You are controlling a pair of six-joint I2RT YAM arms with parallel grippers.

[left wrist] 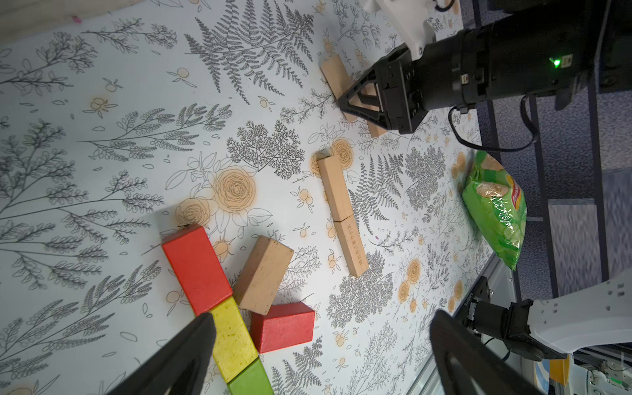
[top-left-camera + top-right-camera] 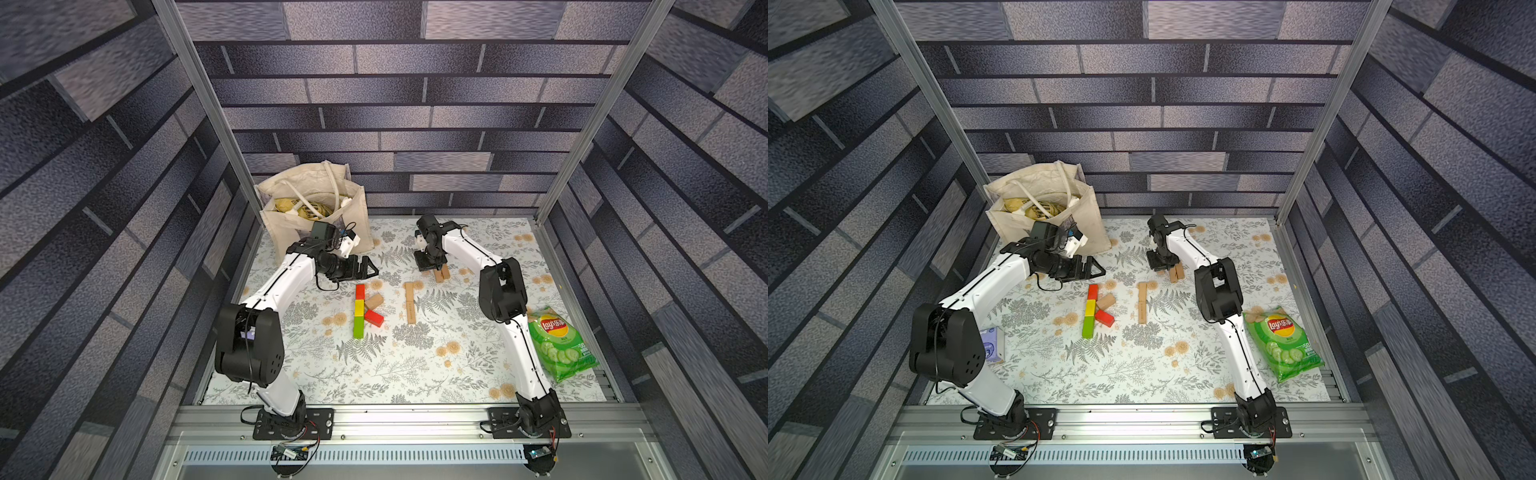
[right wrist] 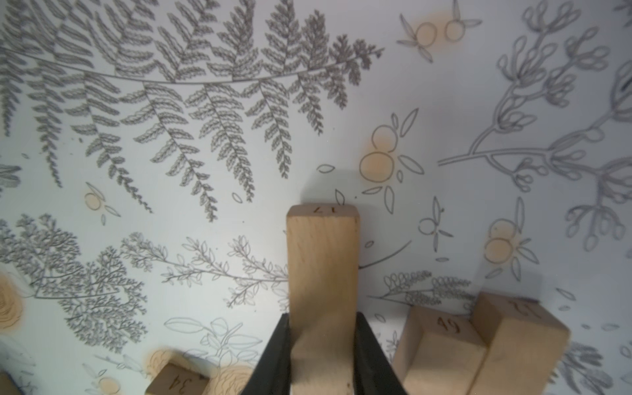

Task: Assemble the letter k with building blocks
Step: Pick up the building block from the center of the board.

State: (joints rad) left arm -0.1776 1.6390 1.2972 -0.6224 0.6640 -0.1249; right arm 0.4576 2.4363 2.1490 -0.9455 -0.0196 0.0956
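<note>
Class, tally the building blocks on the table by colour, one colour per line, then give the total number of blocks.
Red blocks: 2
Yellow blocks: 1
Green blocks: 1
Plain wood blocks: 6, one of them gripped in the right hand
Total: 10

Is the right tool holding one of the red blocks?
No, the right tool is clamped on a plain light wooden block.
</note>
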